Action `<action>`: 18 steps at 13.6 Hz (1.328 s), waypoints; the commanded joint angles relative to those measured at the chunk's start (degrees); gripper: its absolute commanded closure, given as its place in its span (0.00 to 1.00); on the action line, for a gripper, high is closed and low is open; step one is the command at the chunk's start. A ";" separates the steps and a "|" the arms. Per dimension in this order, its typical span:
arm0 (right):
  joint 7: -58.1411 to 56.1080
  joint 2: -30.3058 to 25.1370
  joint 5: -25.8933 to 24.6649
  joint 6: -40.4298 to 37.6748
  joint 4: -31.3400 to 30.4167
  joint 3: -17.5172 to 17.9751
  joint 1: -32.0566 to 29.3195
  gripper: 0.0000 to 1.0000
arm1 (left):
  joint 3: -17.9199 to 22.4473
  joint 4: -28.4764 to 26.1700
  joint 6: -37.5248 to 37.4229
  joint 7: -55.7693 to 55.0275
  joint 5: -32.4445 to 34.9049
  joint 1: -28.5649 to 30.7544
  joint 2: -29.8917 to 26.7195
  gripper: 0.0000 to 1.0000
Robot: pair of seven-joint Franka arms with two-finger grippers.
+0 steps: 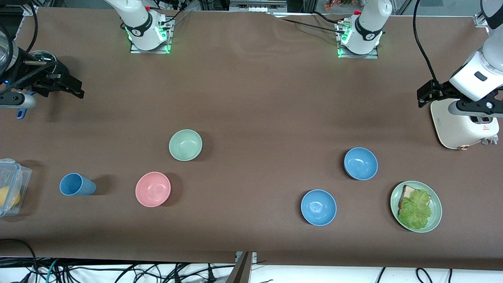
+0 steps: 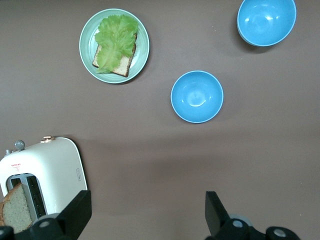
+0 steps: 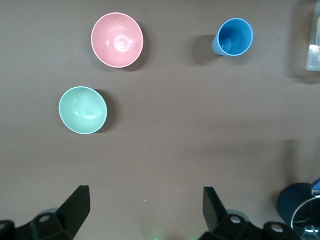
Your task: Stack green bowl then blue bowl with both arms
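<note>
Two Franka arms wait with pincers raised over a brown table [image 1: 251, 98]. The left pincer [image 1: 426, 93] hangs with its jaws spread wide and empty above the table beside a white toaster [image 1: 463, 124], which holds a slice of bread [image 2: 15, 210] in one slot. The right pincer [image 1: 74, 88], likewise spread and empty, hangs over the right arm's end of the table.

The green bowl [image 1: 185, 145] sits upright toward the right arm's end, with a pink bowl [image 1: 153, 189] nearer the front camera and a blue cup [image 1: 76, 184] apart from both. Two blue bowls rest toward the left arm's end: the blue bowl [image 1: 360, 163] and, nearer the camera, a second blue bowl [image 1: 318, 207]. Beside them sits a pale green plate [image 1: 435, 204] carrying bread topped with lettuce [image 1: 415, 210]. A clear plastic container [image 1: 11, 184] stands at the table's edge.
</note>
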 commanded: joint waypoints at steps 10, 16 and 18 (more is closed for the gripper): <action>0.17 0.08 0.82 0.73 0.75 1.30 0.72 0.00 | -0.09 1.86 -1.28 0.66 0.41 0.51 0.61 0.00; 0.09 0.08 0.64 1.26 0.66 1.21 0.63 0.00 | -0.09 1.95 -1.28 0.57 0.41 0.68 0.70 0.00; 0.17 0.08 0.82 1.26 0.66 1.21 0.63 0.00 | -0.09 1.95 -1.28 0.57 0.41 0.68 0.70 0.00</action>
